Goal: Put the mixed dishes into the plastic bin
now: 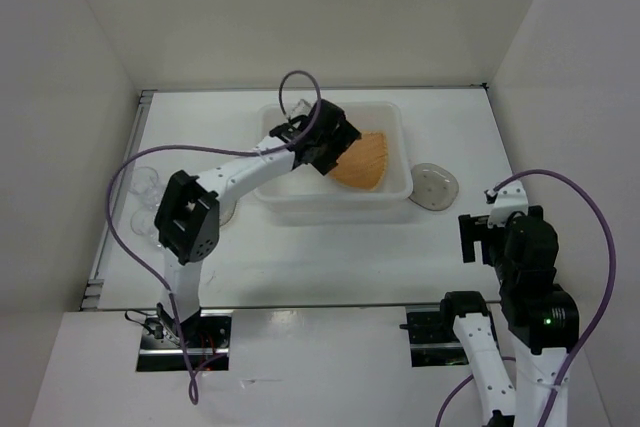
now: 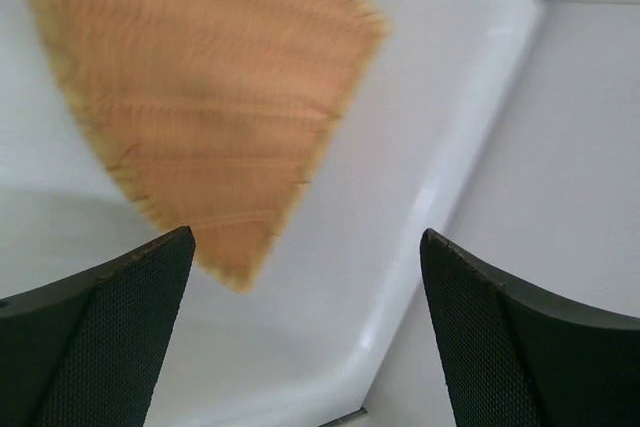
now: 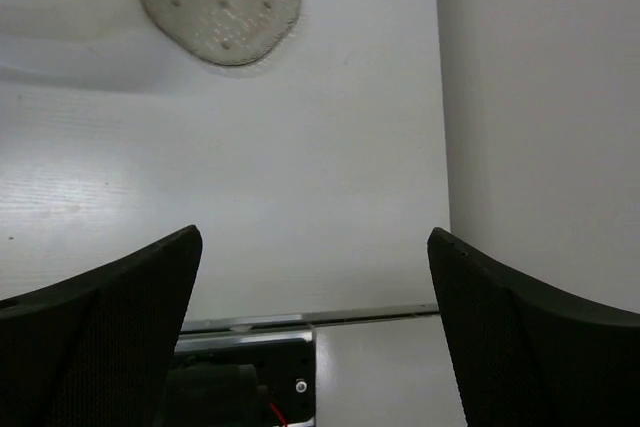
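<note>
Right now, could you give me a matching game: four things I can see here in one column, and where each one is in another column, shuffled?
1. orange plate
2. speckled plate
3. left claw
4. right claw

A. open, above the bin
B. on the table, right of the bin
C. open, over the table, nearer the robot than the speckled plate
D. inside the bin

Pairs: 1-D, 2-B, 3-A, 4-C

Lab test cell: plain white panel walls (image 1: pixel 300 17) box in a white counter (image 1: pixel 320 257), cabled robot arms (image 1: pixel 230 172) bolted at its edge.
</note>
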Controlling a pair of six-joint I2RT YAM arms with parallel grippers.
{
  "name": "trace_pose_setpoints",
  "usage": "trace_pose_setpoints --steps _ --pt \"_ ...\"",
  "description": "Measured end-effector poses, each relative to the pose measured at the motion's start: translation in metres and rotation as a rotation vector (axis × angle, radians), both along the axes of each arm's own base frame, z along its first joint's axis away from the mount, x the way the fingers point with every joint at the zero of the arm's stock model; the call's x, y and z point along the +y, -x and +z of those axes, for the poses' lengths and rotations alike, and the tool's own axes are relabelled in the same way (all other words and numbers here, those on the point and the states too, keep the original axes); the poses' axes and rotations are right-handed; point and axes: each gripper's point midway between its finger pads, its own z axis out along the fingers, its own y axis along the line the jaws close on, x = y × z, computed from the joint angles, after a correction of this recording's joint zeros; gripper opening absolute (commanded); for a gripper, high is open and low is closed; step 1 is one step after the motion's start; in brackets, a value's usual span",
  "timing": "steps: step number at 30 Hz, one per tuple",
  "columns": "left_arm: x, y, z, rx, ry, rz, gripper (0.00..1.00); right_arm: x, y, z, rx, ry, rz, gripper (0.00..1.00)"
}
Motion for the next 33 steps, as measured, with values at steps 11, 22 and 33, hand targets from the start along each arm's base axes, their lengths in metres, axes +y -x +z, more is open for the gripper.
trace_pose_setpoints --steps 11,22,33 --pt "0.098 0.036 0.227 -0.594 -0.293 -0.305 1.0 -0.013 -0.075 0.051 0.052 -0.023 -0.073 0.99" --pt "0.158 0.129 0.164 -0.617 -0.51 -0.575 1.0 -0.081 -0.147 -0.121 0.734 -0.464 -0.172 0.99" --pt "0.169 0.132 0.114 -0.531 -0.566 -0.65 1.0 -0.064 -0.189 -0.146 0.785 -0.645 -0.017 0.96"
